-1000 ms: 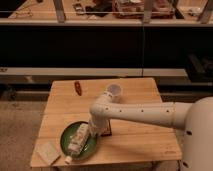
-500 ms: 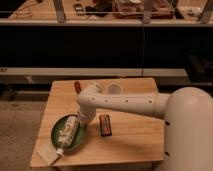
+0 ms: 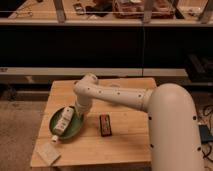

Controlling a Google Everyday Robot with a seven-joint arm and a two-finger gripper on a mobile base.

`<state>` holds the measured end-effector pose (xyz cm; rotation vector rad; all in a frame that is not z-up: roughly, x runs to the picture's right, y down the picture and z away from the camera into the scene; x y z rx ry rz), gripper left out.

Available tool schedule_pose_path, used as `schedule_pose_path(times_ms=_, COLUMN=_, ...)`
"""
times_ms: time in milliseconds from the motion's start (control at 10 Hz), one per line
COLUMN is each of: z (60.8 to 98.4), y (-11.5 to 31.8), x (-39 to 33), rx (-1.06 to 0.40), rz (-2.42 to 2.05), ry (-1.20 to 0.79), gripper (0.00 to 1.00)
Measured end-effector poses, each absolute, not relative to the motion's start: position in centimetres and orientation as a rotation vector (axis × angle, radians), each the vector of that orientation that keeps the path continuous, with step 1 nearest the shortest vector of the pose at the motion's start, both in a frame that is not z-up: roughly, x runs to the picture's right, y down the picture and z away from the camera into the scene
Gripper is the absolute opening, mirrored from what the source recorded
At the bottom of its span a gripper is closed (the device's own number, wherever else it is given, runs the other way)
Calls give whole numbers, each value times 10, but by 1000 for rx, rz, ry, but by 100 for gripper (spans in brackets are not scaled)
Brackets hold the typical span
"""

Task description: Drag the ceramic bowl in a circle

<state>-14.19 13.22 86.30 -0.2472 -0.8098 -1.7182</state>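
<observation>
- Ceramic bowl: green, set on the left part of the wooden table.
- Gripper: white, positioned over the bowl's right rim. Whether it is clenched or released cannot be told.
- Dark box: laid just right of the bowl.
- Pale flat square: placed at the table's front-left corner.

A wooden table stands on speckled carpet before a long dark shelving unit, perhaps glass-fronted, in dim warm light.

dark box centre | pale card front-left corner | gripper left of box
</observation>
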Motion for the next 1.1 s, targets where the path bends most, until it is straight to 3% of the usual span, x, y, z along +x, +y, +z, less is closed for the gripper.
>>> schedule_pose_path(times_ms=400, z=880, y=89, x=-123, rx=-235, rz=-1654, ry=-749, gripper=17)
schedule_pose_path(times_ms=1100, z=874, y=93, x=-20, rx=-356, rz=-1575, ry=-635, gripper=17)
